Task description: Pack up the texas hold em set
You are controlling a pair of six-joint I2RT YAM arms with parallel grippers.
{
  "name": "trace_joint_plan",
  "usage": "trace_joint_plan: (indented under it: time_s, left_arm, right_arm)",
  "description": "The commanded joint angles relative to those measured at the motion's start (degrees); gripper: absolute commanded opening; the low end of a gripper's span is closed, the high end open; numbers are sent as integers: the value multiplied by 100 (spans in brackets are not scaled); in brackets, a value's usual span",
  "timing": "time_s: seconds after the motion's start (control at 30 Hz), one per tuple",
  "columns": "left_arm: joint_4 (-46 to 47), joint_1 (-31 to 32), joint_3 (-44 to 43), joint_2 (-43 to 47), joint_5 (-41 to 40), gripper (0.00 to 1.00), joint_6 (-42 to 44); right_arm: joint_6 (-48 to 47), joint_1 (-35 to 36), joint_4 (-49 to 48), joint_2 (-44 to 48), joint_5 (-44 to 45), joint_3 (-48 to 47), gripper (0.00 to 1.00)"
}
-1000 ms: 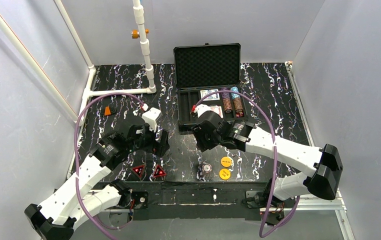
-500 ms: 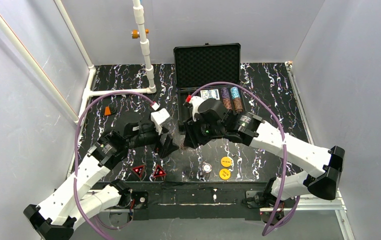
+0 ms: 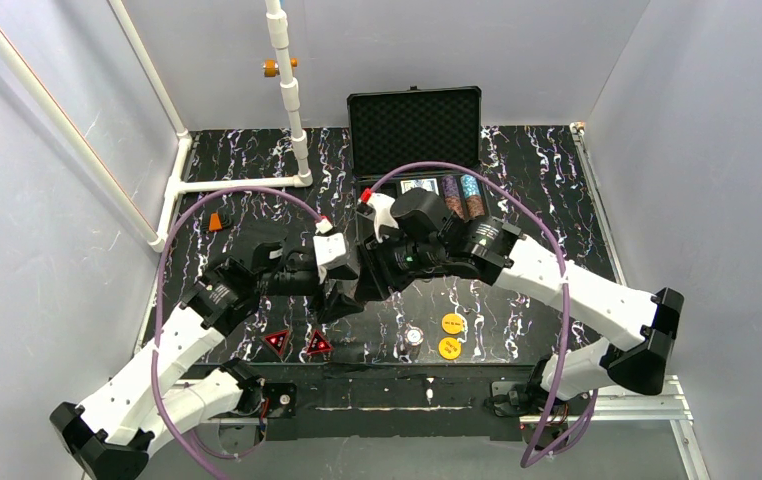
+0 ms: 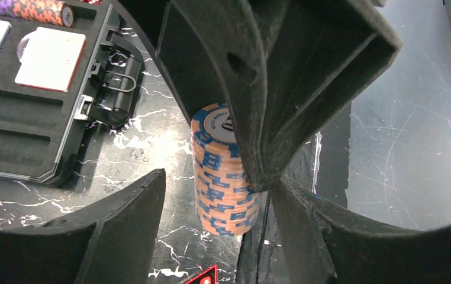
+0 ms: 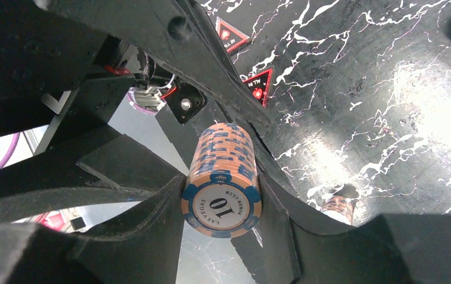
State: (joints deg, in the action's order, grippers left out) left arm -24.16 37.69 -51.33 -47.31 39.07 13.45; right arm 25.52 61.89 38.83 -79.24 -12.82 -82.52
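Pinched between the right gripper's (image 5: 220,204) partly closed jaws: an orange-and-blue stack of poker chips (image 5: 223,177), lifted above the black marbled table (image 3: 537,170), just in front of the case's near-left corner. Straddled by the left gripper (image 4: 217,186), jaws wide and one finger clear of it. Behind, a black hinged case with foam lining (image 3: 415,130), lid up, holding two card decks (image 4: 50,59) and two lying chip rows (image 3: 462,197).

We record bright, even overhead light in the top view, shadows faint. Glare washes the glossy table (image 5: 389,83) under the right wrist. Close fingers (image 4: 122,225) slightly soft; chip stack (image 4: 223,177) sharp.
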Motion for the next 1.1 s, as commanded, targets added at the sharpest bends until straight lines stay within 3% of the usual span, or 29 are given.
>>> trace_joint_plan:
  time_s: [0.0,0.3,0.5,0.63,0.8,0.87,0.97,1.07]
  left_arm:
    - [68,68,-80,-119,241,63,-7]
    - [111,119,28,-95,-70,62,-21]
    - [147,149,133,-90,-269,53,-56]
    - [245,157,193,-52,-413,37,-115]
    - [327,159,247,-5,-528,4,-206]
    - [357,152,289,16,-596,0,-249]
    - [385,164,308,20,-620,0,-375]
    - [403,158,287,7,-661,0,-565]
  right_arm:
    - [105,7,-561,-2,-298,-393,1]
    - [223,-1,-542,-56,-88,-467,1]
    - [395,-34,-536,-83,66,-483,1]
    - [514,-75,-524,-91,139,-477,1]
    - [735,-147,-680,-84,29,-351,1]
    - [775,-180,-698,-69,69,-332,2]
    - [828,-203,-762,-3,177,-279,15]
    - [839,-216,-798,78,299,-254,38]
